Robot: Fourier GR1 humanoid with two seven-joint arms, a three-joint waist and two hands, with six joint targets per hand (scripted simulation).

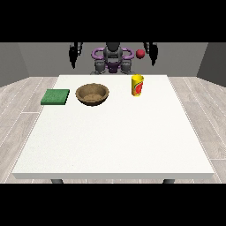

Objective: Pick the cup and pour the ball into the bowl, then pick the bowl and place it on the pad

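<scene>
Table edge (113,175), bowl (92,94) well back

I can't tell finger posture on either hand, view's left (75,54) or right (152,52); too small. Table (114,141) hides the robot's lower body and most of its own legs.

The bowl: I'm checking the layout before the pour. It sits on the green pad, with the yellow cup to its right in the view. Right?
Not quite. The front view shows the bowl on the bare table, beside the green pad, not on it. The yellow cup is indeed to its right.
</scene>
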